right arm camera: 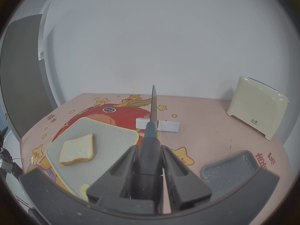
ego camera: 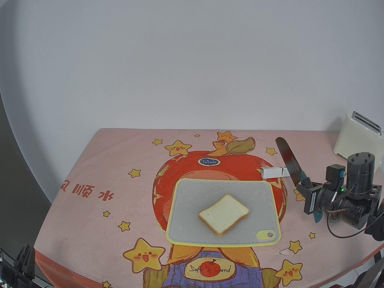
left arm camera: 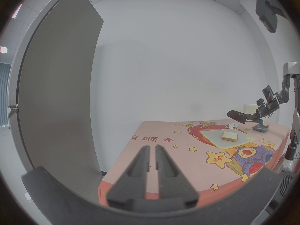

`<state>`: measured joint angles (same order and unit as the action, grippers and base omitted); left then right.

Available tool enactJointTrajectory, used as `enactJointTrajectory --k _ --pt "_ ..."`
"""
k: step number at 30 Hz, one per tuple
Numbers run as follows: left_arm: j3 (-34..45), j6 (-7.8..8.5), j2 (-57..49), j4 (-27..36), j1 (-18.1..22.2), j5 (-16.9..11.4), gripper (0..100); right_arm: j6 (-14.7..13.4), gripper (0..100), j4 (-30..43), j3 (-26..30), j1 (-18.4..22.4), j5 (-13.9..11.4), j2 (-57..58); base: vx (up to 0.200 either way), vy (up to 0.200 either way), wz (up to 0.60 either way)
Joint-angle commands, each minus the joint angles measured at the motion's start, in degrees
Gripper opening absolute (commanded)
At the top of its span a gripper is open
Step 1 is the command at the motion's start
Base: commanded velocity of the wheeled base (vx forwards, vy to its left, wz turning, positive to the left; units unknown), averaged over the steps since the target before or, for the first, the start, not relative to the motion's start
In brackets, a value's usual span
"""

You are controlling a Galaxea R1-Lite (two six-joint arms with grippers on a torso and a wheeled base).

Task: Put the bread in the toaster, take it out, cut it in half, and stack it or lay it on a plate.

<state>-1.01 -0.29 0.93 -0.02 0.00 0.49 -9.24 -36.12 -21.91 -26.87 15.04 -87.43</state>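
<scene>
A slice of white bread [ego camera: 223, 214] [right arm camera: 77, 149] [left arm camera: 230, 136] lies flat on a grey cutting board with a yellow rim [ego camera: 192, 225] [right arm camera: 109, 138] [left arm camera: 215, 140]. My right gripper [ego camera: 311, 192] [right arm camera: 149, 147] [left arm camera: 261, 111] is shut on the teal handle of a knife [ego camera: 290, 159] [right arm camera: 153, 102] [left arm camera: 236, 115]. It holds the knife above the table to the right of the board, blade pointing away. The cream toaster [ego camera: 360, 137] [right arm camera: 257, 107] stands at the far right with no bread showing in its slots. My left gripper [left arm camera: 152, 166] hangs shut and empty, off the table's left edge.
A white knife rest block [ego camera: 275, 172] [right arm camera: 157, 125] lies behind the board's right corner, under the blade. A grey tray-like plate [right arm camera: 231, 172] [left arm camera: 260, 128] sits on the table near the right gripper. The pink printed tablecloth [ego camera: 120, 189] has free room to the left.
</scene>
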Motion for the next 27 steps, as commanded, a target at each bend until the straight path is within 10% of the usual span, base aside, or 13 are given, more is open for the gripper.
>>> enactJointTrajectory --k 1,27 --pt "1.01 -0.06 -0.93 -0.06 0.0 0.04 0 0.01 0 0.0 0.02 0.06 -0.01 0.16 0.0 0.0 0.0" --pt "1.01 -1.47 -0.93 -0.42 0.0 1.62 0 0.1 0 0.0 -0.07 -0.03 -0.19 1.39 0.0 0.0 0.0"
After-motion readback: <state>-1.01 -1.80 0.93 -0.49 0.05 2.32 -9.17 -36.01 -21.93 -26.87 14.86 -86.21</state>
